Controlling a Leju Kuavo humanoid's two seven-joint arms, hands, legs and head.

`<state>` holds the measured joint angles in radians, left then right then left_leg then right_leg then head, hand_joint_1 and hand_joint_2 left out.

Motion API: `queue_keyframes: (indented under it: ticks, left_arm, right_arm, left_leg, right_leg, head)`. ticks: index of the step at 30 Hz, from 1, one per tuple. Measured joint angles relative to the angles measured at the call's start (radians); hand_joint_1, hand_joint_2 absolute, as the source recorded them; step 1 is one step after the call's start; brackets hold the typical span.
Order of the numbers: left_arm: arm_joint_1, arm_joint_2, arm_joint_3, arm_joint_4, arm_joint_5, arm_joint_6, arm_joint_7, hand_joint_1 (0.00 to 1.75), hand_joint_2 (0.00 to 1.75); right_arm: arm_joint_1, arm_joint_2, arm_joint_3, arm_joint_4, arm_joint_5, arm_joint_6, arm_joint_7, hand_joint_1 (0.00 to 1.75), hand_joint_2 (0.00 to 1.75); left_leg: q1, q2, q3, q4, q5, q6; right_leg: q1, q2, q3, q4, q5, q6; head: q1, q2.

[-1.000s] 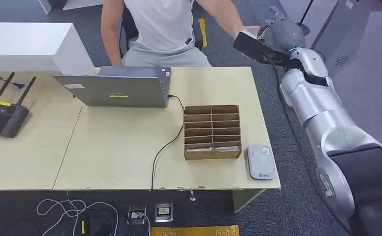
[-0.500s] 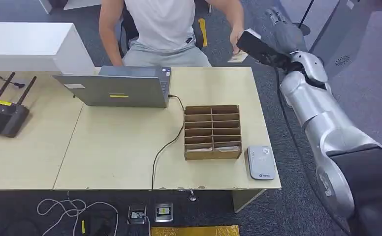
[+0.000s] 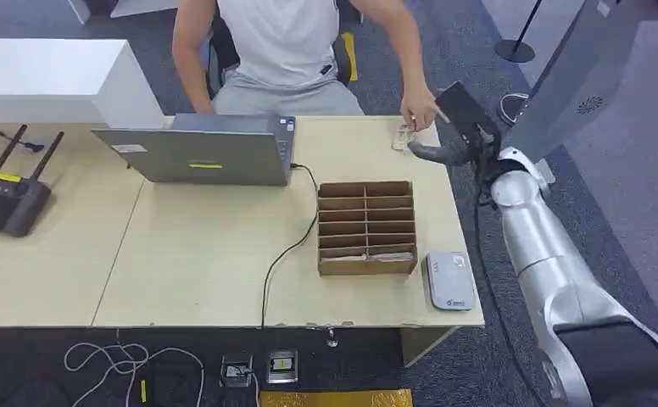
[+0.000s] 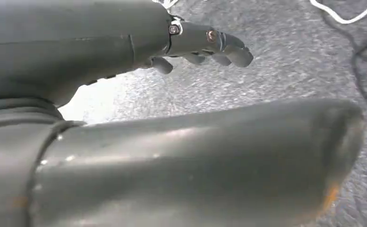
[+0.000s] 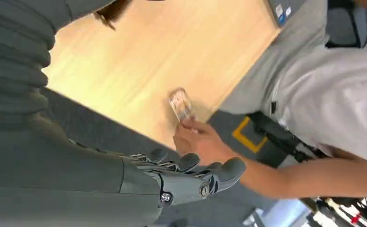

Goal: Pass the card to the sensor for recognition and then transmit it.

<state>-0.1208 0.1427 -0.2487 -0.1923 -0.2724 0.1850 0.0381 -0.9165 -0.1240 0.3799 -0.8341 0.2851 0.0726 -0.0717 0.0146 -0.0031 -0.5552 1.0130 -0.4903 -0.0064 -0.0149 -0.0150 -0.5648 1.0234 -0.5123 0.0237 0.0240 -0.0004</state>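
Pale wood tops the bench, two slabs butted side by side over grey carpet, where white cables trail beside floor sockets. A person in a white shirt sits at the far edge, beyond the right hand. One grey laptop stands well to the left of that hand. One brown divided box sits nearer the robot than the hand, with one grey sensor just beside its right end. One black router with two antennas lies far left.

The right hand hovers at the far right corner of the bench, fingers spread and holding nothing. A second ago it was raised high beyond the bench edge by the person's hand; it has since dropped and swung in over the corner. The one card now lies on the bench just beyond the right hand, the person's hand touching it; half a second ago that hand held it in the air.

The left hand hangs over the carpet, fingers open and extended, empty.
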Motion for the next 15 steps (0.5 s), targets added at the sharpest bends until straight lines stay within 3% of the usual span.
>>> queue_keyframes:
  ticks: [5, 15]
  left_arm:
    - [0.008, 0.008, 0.017, 0.000, 0.000, -0.002, 0.000, 0.00, 0.00]
    - [0.011, 0.017, 0.046, 0.000, 0.010, 0.000, -0.001, 0.00, 0.00]
  right_arm:
    - [0.206, -0.077, -0.004, -0.311, -0.178, 0.095, 0.041, 0.00, 1.75]
    - [0.417, -0.158, -0.032, -0.717, -0.209, 0.119, 0.093, 0.00, 1.75]
  left_leg:
    - [0.000, 0.001, 0.000, 0.000, -0.001, -0.001]
    - [0.001, 0.002, 0.000, 0.000, -0.001, -0.001]
  right_leg:
    - [0.000, 0.001, 0.000, -0.001, 0.000, 0.000]
    - [0.001, 0.004, 0.000, 0.000, 0.000, 0.000]
  head:
    - [0.000, 0.000]
    - [0.000, 0.000]
